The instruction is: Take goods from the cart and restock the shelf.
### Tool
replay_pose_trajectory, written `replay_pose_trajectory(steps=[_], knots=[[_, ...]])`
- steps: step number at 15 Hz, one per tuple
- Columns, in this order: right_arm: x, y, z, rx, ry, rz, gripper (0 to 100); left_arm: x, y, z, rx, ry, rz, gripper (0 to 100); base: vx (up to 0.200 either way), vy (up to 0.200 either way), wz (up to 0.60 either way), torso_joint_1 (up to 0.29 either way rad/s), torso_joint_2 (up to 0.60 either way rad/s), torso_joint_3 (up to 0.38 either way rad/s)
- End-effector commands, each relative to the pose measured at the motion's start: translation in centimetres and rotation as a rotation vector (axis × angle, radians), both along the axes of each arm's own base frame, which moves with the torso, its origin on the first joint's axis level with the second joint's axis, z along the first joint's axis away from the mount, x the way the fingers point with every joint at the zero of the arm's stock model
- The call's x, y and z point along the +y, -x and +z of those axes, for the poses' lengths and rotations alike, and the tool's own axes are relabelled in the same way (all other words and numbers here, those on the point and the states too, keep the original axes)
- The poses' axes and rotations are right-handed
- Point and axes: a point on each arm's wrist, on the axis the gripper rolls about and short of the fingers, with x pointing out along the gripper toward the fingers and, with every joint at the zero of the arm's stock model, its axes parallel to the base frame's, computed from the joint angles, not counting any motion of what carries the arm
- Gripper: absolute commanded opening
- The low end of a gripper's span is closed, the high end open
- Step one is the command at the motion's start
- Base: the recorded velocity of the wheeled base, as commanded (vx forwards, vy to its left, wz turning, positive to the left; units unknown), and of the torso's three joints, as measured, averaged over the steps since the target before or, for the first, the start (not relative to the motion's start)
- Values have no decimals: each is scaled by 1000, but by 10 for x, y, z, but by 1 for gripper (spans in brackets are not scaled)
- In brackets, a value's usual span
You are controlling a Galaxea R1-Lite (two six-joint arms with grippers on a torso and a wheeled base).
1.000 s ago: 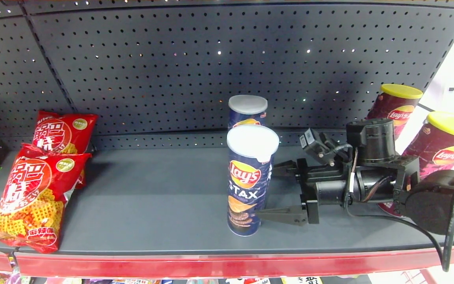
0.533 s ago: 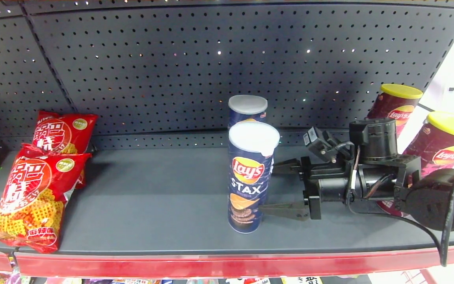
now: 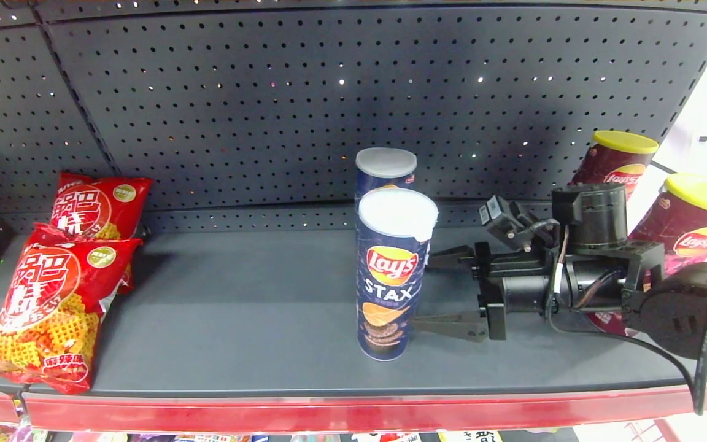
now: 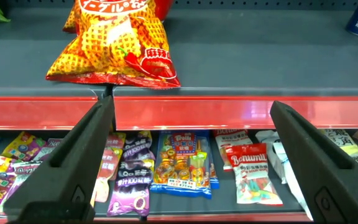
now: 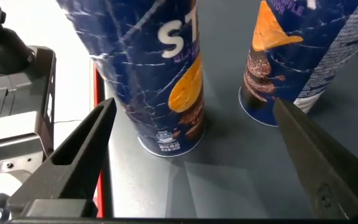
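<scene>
Grey shelf (image 3: 237, 319) stretches wide between the red snack bags (image 3: 53, 307) at its left end and the front blue can (image 3: 393, 276), which stands upright near the red front lip (image 3: 329, 411), just ahead of a second blue can (image 3: 385, 172). At the front can's right side lies the right gripper (image 3: 425, 293), fingers spread apart, with maroon cans (image 3: 691, 227) close behind its arm. Before the lip hangs the left gripper (image 4: 191, 106), fingers likewise apart.

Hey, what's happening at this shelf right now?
The robot is restocking chips. Its right gripper sits open over the shelf, with its fingertips close beside the front blue chip can. That can stands upright, not clamped, in front of a second blue can. Two yellow-lidded cans stand farther right, and red snack bags lie at the left.
</scene>
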Motion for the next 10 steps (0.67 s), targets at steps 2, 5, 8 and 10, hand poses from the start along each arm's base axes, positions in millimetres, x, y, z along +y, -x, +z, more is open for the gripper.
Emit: replay_pose_trajectory(steps=[2, 5, 8, 10], knots=[[-4, 8, 14, -38, -18, 0, 100, 0, 0, 0, 2, 0, 0, 100, 0, 0, 0, 0, 0, 0], [-22, 18, 15, -37, -16, -41, 100, 0, 0, 0, 2, 0, 0, 100, 0, 0, 0, 0, 0, 0], [-36, 20, 35, -104, -46, -82, 100, 0, 0, 0, 2, 0, 0, 100, 0, 0, 0, 0, 0, 0], [-40, 32, 55, -172, -75, -80, 100, 0, 0, 0, 2, 0, 0, 100, 0, 0, 0, 0, 0, 0]])
